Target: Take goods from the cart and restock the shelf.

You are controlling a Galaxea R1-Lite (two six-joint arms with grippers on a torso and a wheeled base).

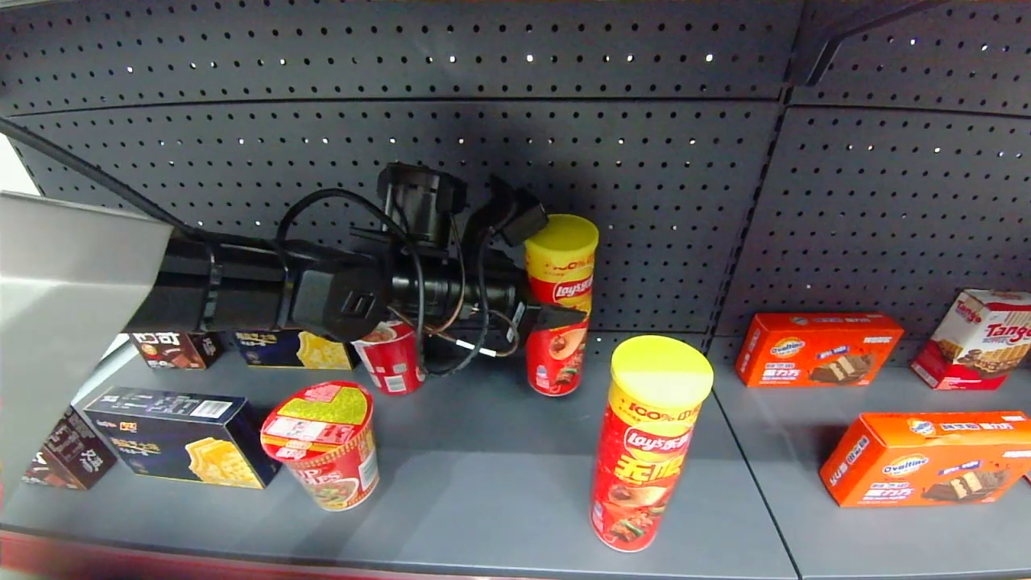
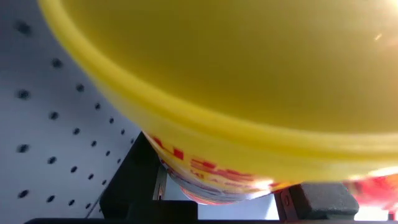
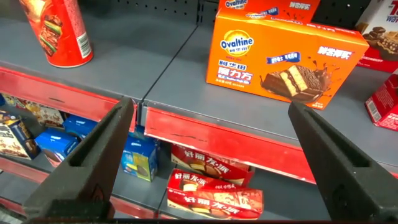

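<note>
A red chip can with a yellow lid (image 1: pixel 561 250) stands upright at the back of the grey shelf (image 1: pixel 483 467), close to the pegboard. My left gripper (image 1: pixel 556 316) comes in from the left and is shut on its middle. In the left wrist view the can's yellow lid (image 2: pixel 249 62) looms close, and the left gripper (image 2: pixel 227 193) has black fingers (image 2: pixel 134 183) pressed on either side of the can. A second, matching chip can (image 1: pixel 651 443) stands alone nearer the shelf's front. My right gripper (image 3: pixel 214 162) hangs open in front of the shelf's red front edge (image 3: pixel 217 134), holding nothing.
Two cup noodles (image 1: pixel 322 443) (image 1: pixel 391 366) and dark blue boxes (image 1: pixel 181 435) sit left of the held can. Orange wafer boxes (image 1: pixel 817 348) (image 1: pixel 926 467) fill the right bay. Bare shelf lies between the two cans. A lower shelf holds red biscuit boxes (image 3: pixel 211 193).
</note>
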